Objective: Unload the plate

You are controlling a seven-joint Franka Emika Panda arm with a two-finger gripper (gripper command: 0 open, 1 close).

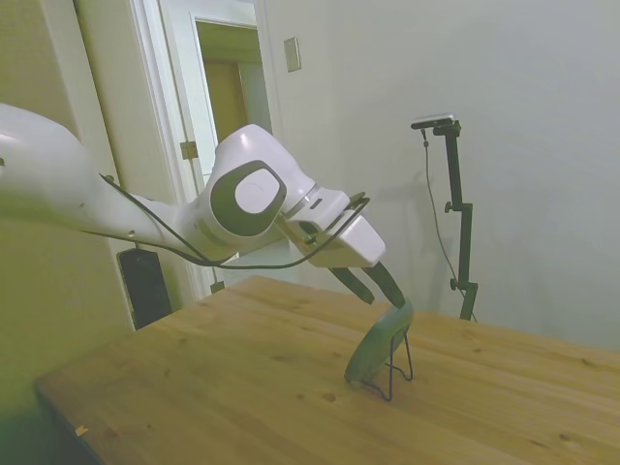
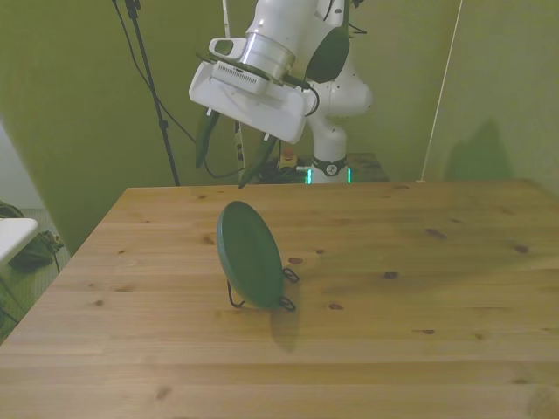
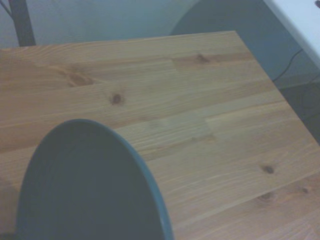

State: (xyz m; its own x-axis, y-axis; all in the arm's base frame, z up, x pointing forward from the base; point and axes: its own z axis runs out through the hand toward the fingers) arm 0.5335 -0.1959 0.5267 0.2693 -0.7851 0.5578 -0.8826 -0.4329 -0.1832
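Hovering over the plate propped in its stand, the gripper is reaching in, fingers apart; next it likely needs to straddle the rim.

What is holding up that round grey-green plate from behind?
A thin black wire stand props the round grey-green plate upright on the wooden table; the plate hides most of the stand.

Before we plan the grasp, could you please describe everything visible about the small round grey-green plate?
The small round grey-green plate is smooth, unpatterned and looks glazed. It stands nearly on edge, tilted back, in a thin black wire stand near the middle of the wooden table. Only the stand touches it; the open gripper hovers near its top rim.
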